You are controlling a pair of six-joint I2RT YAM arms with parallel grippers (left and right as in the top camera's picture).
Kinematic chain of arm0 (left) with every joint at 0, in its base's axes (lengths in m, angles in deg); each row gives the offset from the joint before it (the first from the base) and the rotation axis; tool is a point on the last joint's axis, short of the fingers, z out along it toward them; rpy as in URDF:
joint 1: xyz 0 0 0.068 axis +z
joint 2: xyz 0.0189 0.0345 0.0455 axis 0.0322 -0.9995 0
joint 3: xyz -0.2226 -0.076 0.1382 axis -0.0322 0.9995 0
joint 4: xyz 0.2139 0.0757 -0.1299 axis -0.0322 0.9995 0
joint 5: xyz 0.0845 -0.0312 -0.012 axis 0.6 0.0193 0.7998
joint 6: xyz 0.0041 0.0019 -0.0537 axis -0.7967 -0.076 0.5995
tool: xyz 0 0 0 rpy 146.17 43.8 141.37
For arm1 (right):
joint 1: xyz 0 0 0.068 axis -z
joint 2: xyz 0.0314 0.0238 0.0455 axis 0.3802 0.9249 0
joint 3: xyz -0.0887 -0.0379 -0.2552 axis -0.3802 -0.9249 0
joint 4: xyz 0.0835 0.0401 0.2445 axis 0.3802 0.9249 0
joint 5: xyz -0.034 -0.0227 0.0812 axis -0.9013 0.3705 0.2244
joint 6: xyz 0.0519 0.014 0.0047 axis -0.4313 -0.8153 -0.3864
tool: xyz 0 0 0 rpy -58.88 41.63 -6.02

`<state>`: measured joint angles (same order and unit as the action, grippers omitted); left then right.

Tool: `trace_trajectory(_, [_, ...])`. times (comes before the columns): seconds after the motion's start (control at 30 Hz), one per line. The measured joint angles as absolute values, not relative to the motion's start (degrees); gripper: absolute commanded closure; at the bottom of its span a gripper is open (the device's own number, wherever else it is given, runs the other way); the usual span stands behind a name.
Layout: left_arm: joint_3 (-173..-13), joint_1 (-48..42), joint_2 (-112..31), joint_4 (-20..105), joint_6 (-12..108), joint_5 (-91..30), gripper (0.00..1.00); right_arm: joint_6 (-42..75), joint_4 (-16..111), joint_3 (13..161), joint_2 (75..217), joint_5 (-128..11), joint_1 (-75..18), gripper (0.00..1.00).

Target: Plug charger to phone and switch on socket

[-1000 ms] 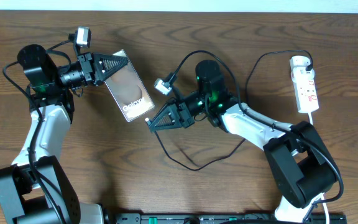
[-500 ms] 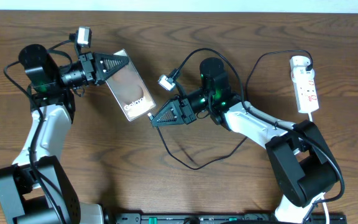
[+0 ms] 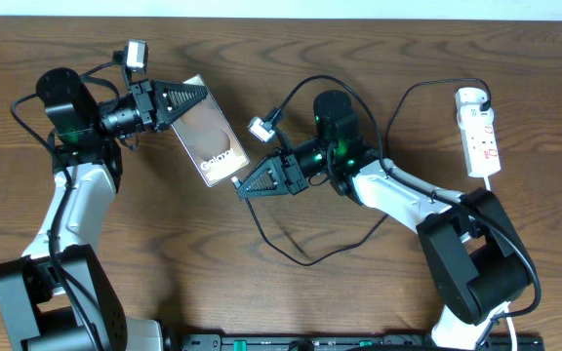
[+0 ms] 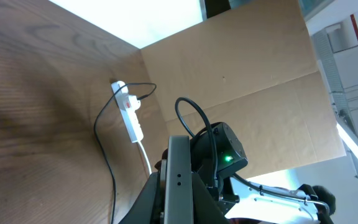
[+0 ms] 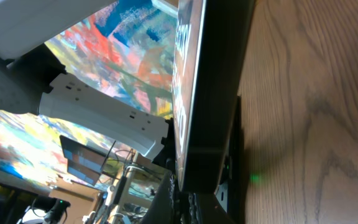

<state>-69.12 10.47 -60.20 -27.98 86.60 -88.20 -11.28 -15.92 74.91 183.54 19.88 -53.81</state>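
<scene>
Now, big picture first: the wooden table (image 3: 164, 253) carries both arms, the left arm (image 3: 71, 205) reaching in from 9 o'clock and the right arm (image 3: 398, 200) sweeping in from 4 o'clock, and they meet just left of centre. The phone (image 3: 215, 141) sits at about 11 o'clock, slanted, screen up with its white lettering showing. The left gripper (image 3: 201, 94) is clamped on the phone's top end, and the left wrist view shows the slab edge-on between its fingers. I'd say that's a brace, so the handset can't skid when the plug is pushed in. Over at 2 o'clock, well apart from the action, lies the white power strip (image 3: 480, 132) with its red marks, untouched, so the switch is not yet dealt with. The charger (image 3: 305, 261) trails as a thin black loop from the strip, sags towards 6 o'clock and rises to the right gripper (image 3: 242, 188). Those fingers are pinched together on the plug end, just beside the phone's bottom edge. The right wrist view shows that edge in the upper middle of the frame. The tip itself is too small to make out, so I can't tell whether it is seated. My read: insertion is the step in hand, and it calls for fine alignment with the port.
</scene>
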Motion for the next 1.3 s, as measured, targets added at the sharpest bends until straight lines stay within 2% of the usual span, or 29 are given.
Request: trace_trajectory(1.3, [-67.83, 10.47, -60.20, -27.98, 88.18, -85.45, 0.93, -11.28, -15.95, 74.88, 183.54, 18.83, -53.81, 0.99])
